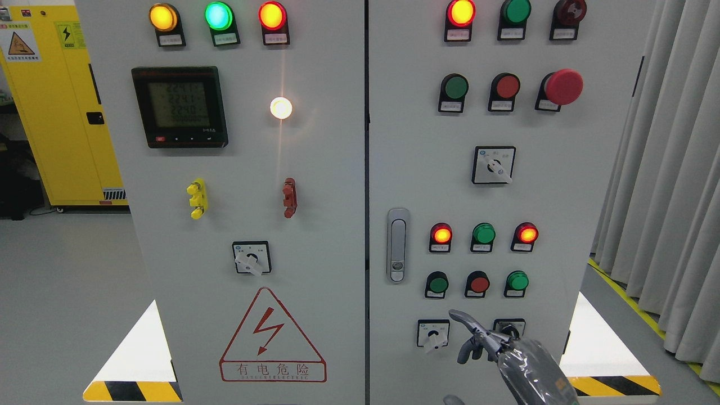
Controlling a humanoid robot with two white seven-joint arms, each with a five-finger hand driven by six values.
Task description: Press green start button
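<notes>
Grey cabinet doors [315,236] fill the view, with a yellow locker [56,112] off to the left and pale curtains [664,185] on the right. On the right door, the lower row of buttons runs green, red, green. The right hand [475,337] comes up from the bottom edge, one finger [462,317] stretched out toward the panel and the others curled under, holding nothing. Its fingertip sits just below that row; the green start button [437,284] lies up and slightly left of it, not touched. A rotary switch [433,334] is just beside the hand.
</notes>
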